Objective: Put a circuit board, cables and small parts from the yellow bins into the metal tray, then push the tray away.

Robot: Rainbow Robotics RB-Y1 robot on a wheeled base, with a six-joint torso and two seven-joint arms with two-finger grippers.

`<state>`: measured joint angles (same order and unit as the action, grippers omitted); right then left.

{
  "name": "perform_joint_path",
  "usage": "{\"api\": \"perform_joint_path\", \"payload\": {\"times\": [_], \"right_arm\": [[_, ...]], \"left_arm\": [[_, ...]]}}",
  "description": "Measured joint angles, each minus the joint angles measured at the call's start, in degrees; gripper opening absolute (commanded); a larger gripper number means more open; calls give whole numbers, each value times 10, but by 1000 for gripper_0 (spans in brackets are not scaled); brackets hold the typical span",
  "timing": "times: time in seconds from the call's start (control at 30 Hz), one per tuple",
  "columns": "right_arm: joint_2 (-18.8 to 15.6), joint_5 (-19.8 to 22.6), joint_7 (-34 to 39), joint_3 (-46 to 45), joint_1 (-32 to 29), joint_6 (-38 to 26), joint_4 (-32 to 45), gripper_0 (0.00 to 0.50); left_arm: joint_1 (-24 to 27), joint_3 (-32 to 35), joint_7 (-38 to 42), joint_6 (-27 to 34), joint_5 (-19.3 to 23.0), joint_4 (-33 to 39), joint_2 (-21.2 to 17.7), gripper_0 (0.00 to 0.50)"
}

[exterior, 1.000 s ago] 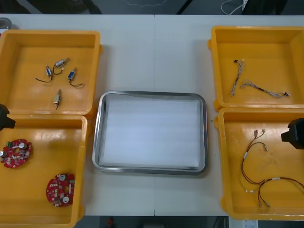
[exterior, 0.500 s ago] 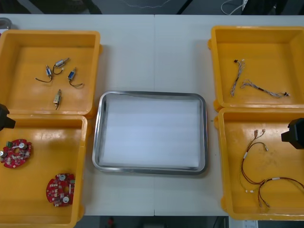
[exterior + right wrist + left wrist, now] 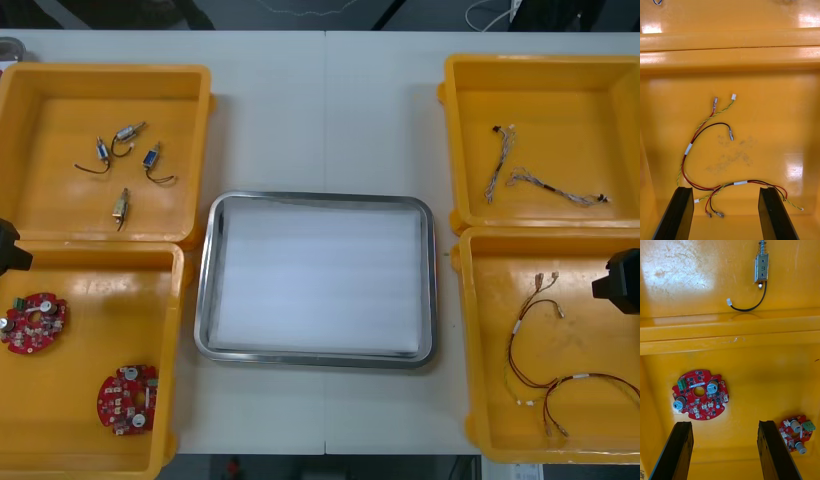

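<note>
The left arm (image 3: 8, 248) reaches in from the left edge of the table, over the near-left yellow bin (image 3: 90, 258). The left gripper (image 3: 724, 423) hangs above the bin floor with its fingers spread wide and nothing between them. One circuit board (image 3: 700, 394) lies ahead of the gap between the fingers, and a second circuit board (image 3: 795, 432) lies just beside one finger. Both boards rest flat in this bin.

The right arm (image 3: 620, 280) comes in from the right edge, over the near-right yellow bin (image 3: 465, 340). The right gripper (image 3: 725, 189) is likewise spread wide and empty. The red and yellow cables (image 3: 707, 123) lie loose on the bin floor, and one strand runs across between the fingertips.

Small metal parts (image 3: 125, 130) sit in the far-left yellow bin (image 3: 100, 72), and thin cables (image 3: 500, 160) lie in the far-right yellow bin (image 3: 540, 62). The metal tray (image 3: 203, 300) sits between the bins, white inside.
</note>
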<state>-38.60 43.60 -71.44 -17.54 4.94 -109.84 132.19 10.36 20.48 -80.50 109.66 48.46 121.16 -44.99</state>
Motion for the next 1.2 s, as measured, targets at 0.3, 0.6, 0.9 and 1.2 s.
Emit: {"api": "perform_joint_path", "payload": {"times": [0.3,0.6,0.9,1.2], "right_arm": [[0,0,0,0,0,0,0,500],[0,0,0,0,0,0,0,500],[0,0,0,0,0,0,0,500],[0,2,0,-18,-2,0,-5,500]], "left_arm": [[0,0,0,0,0,0,0,500],[-4,-1,0,0,0,0,1,500],[-18,-2,0,0,1,-14,1,500],[-18,-12,0,-8,1,-58,1,500]]}}
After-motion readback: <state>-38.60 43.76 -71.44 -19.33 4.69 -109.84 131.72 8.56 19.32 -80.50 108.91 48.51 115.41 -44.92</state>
